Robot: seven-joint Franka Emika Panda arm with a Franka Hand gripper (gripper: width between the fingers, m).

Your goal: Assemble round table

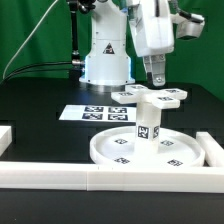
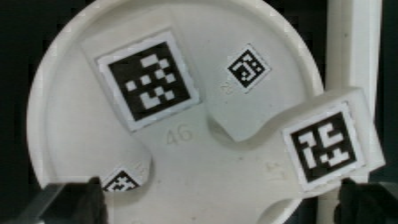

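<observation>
Up front the round disc (image 1: pixel 140 148) lies on the black surface (image 1: pixel 40 135) with the leg (image 1: pixel 147 123) upright on it, cross-shaped foot (image 1: pixel 150 95) on top, tags only, jaws (image 1: pixel 156 80) above, can't tell if apart.

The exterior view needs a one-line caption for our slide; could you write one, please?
Open gripper above the cross-shaped foot, seated on the leg upright in the round disc.

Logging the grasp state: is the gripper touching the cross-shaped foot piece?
Cannot tell. In the exterior view the gripper hangs right at the foot piece, neither gap nor contact plain.
</observation>
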